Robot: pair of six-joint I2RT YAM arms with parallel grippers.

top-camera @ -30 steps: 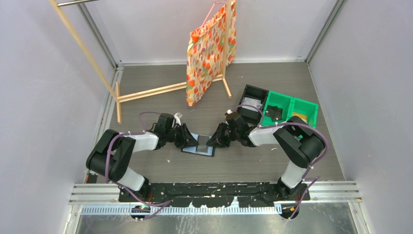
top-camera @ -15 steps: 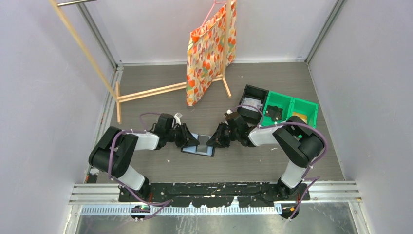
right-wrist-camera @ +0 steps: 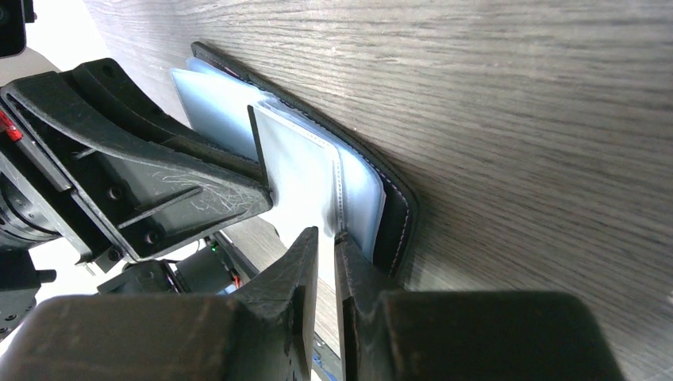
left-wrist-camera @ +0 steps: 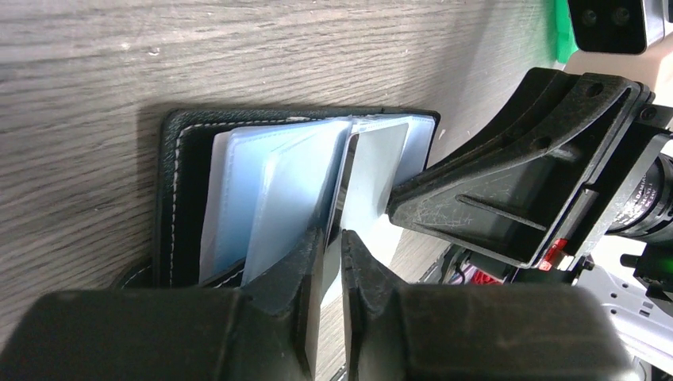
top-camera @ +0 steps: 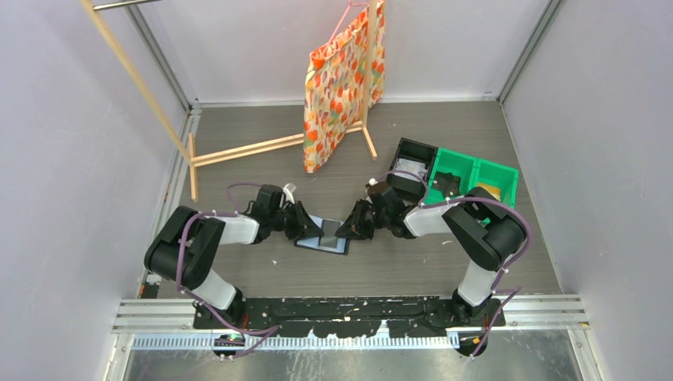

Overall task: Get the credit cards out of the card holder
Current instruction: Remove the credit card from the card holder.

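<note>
The card holder (top-camera: pixel 324 238) lies open on the table between my two grippers, black outside (left-wrist-camera: pixel 178 198) with blue-grey clear sleeves (left-wrist-camera: pixel 270 190) fanned up. A pale whitish-grey credit card (left-wrist-camera: pixel 379 178) stands beside the sleeves. My left gripper (left-wrist-camera: pixel 333 246) is shut on the near edge of this pale sheet, at the holder's left end in the top view (top-camera: pixel 309 231). My right gripper (right-wrist-camera: pixel 327 242) is shut on the stitched edge of a clear sleeve (right-wrist-camera: pixel 305 175), at the holder's right end in the top view (top-camera: pixel 344 231). The two sets of fingertips almost meet.
A black open bin (top-camera: pixel 414 163) and green bins (top-camera: pixel 473 179) stand at the back right behind the right arm. An orange patterned bag (top-camera: pixel 343 79) hangs on a wooden rack (top-camera: pixel 246 148) at the back.
The left arm's elbow has shifted slightly. The grippers and the holder stay where they were.
</note>
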